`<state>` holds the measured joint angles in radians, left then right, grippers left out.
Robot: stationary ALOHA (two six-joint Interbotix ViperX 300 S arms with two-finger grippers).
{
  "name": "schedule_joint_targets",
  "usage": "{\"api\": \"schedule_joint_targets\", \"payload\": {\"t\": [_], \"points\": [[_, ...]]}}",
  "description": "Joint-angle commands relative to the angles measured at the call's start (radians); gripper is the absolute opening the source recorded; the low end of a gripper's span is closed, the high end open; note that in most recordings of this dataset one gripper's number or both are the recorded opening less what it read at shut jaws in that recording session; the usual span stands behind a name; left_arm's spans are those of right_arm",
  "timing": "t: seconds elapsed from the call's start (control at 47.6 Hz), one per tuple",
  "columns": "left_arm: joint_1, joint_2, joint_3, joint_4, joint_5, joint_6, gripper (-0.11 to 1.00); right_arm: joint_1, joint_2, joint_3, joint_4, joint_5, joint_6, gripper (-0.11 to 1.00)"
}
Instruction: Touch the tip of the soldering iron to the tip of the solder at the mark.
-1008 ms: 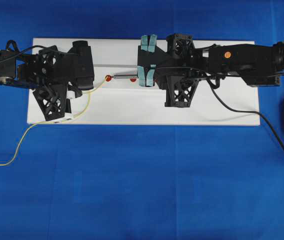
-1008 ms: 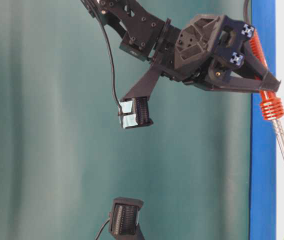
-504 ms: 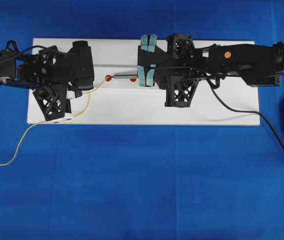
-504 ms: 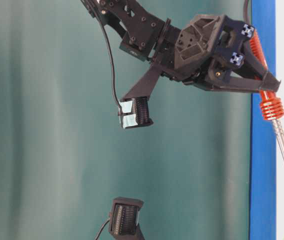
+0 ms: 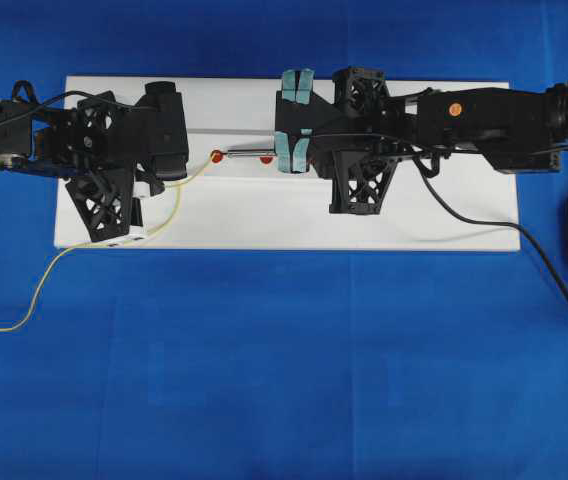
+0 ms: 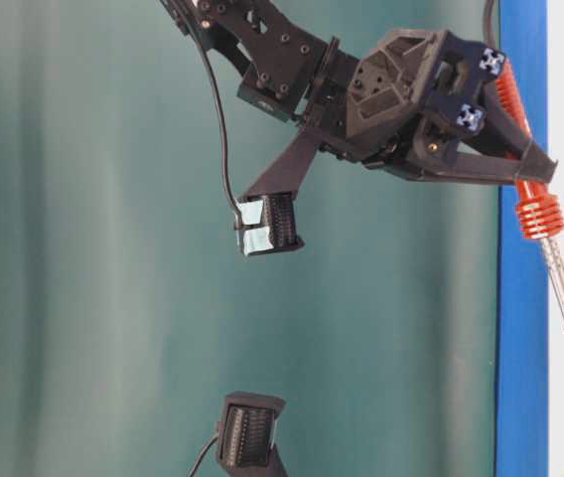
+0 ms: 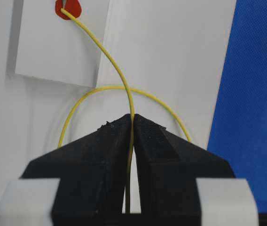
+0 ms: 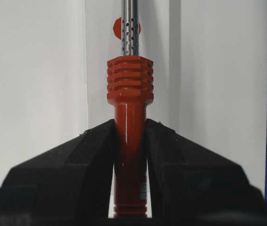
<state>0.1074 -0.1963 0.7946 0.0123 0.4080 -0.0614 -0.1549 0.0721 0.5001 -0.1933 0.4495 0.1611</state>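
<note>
**Free room and obstacles around the white board**

Left claw (image 5: pixel 149 175) and right claw (image 5: pixel 286 152) both sit over the white board (image 5: pixel 444 215), facing each other w/ only a short gap between them. That gap is not free: the soldering iron (image 5: pixel 254 153) shaft crosses it and the solder (image 5: pixel 189 178) rises into it, both meeting at the red mark (image 5: pixel 217 156). A second red mark (image 5: pixel 267 159) lies just beside the right claw.

Blue worktop (image 5: pixel 294 370) in front of the board is wide open, except the solder loop at far left and the black cord (image 5: pixel 554 270) at far right. Board's front-right part is bare except for the black cord across it.
</note>
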Motion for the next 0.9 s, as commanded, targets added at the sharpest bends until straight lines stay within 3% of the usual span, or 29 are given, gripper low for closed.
{"api": "schedule_joint_targets", "payload": {"t": [0.0,0.462,0.882], "points": [[-0.002,-0.011,-0.02,-0.002,-0.003,-0.002,0.02,-0.002,-0.012,-0.025,-0.003,-0.009,0.0,0.06],[-0.002,-0.058,-0.015,-0.002,-0.003,0.003,0.02,-0.002,-0.014,-0.025,-0.003,-0.009,0.002,0.06],[-0.003,-0.334,0.087,0.0,0.009,-0.005,0.02,-0.002,-0.014,-0.025,-0.003,-0.009,0.0,0.06]]}}
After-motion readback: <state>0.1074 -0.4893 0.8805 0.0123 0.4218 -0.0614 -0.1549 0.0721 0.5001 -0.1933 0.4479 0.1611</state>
